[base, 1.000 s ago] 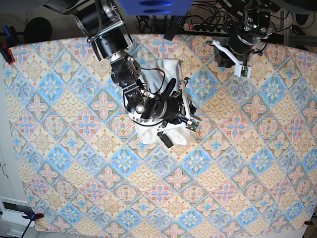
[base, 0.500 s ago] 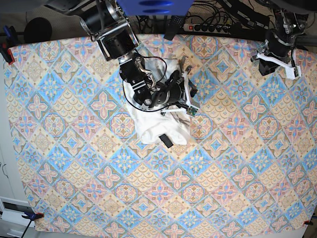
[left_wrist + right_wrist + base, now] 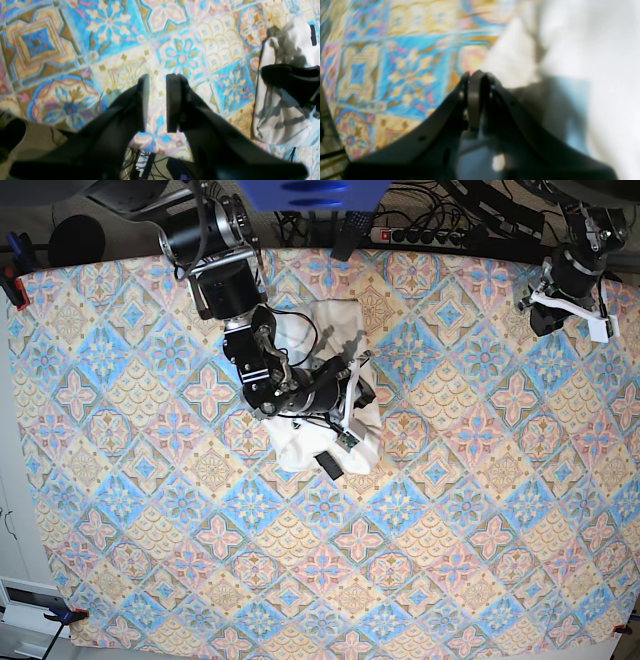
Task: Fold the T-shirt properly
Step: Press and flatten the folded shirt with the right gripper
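Note:
The T-shirt [image 3: 318, 442] lies as a compact white bundle on the patterned tablecloth, a small black tag [image 3: 328, 465] near its front edge. My right arm leans over the bundle, and my right gripper [image 3: 362, 392] is low at its right side. The right wrist view shows the right gripper [image 3: 475, 78] shut at the edge of the white T-shirt [image 3: 582, 62]; no cloth shows between the fingertips. My left gripper [image 3: 540, 318] hangs at the table's far right corner. My left gripper [image 3: 157, 100] stands open with nothing in it, and the T-shirt [image 3: 282, 107] is off to the right.
The patterned tablecloth [image 3: 420, 560] covers the whole table. Cables and a power strip [image 3: 420, 235] run behind the back edge. Clamps hold the cloth at the left corners [image 3: 12, 285]. The table edge with cables below shows in the left wrist view [image 3: 145, 160].
The left arm has shifted further out into the far right corner. The right arm has shifted over the bundle and its jaws have closed a little more.

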Robot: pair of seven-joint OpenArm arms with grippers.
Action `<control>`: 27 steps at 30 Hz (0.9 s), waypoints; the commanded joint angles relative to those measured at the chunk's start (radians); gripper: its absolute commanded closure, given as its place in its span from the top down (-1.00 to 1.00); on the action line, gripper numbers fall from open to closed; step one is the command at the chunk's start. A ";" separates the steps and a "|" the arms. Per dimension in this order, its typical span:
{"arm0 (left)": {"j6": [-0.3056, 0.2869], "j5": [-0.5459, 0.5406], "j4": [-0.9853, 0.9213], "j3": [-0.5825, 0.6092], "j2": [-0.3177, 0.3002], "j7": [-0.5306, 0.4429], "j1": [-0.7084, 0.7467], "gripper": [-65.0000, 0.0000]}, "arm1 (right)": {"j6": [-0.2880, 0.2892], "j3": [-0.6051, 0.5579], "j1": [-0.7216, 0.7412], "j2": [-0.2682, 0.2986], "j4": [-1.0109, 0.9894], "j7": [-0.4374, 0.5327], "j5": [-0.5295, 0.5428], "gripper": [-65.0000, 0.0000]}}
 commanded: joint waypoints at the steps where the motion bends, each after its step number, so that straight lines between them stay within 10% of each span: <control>1: -0.004 -0.012 0.015 0.000 -0.011 -0.015 0.000 -0.64 | -0.003 0.011 0.017 0.021 0.009 -0.004 -0.008 -0.90; 27: 0.002 -0.004 0.015 0.150 -0.008 -0.014 -0.052 -0.64 | 0.001 0.022 0.015 0.331 0.144 -0.004 -0.008 -0.90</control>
